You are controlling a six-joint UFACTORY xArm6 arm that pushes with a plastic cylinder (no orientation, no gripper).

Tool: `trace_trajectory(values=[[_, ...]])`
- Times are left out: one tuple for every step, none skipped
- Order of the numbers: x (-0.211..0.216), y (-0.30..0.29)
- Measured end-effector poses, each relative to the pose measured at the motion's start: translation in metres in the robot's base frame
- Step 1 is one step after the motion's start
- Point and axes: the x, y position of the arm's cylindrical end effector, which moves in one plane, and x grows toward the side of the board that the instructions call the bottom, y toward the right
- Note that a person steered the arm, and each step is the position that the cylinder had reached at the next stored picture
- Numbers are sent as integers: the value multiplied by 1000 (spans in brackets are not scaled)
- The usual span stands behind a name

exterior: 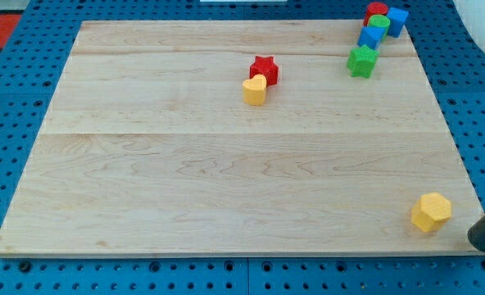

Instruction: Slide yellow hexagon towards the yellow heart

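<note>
The yellow hexagon (pixel 431 211) lies near the bottom right corner of the wooden board (pixel 226 164). The yellow heart (pixel 255 89) sits in the upper middle of the board, touching a red star (pixel 265 70) just above and to its right. My tip (pixel 482 240) shows at the view's right edge, over the board's bottom right corner, a short way to the right of and slightly below the yellow hexagon, not touching it.
A cluster stands at the board's top right: a green star (pixel 362 61), a blue block (pixel 371 36), a green round block (pixel 378 22), a red block (pixel 377 10) and another blue block (pixel 396 20). Blue pegboard surrounds the board.
</note>
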Motion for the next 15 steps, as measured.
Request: trace_trajectory(values=[[0,-9],[-15,-22],[-35,-28],[-43,-42],[-43,-54],[-43,-62],[-43,-63],[-45,-63],[-48,-63],[-53,-63],[-60,-63],[-63,-69],[-58,-94],[-56,-123],[-65,-140]])
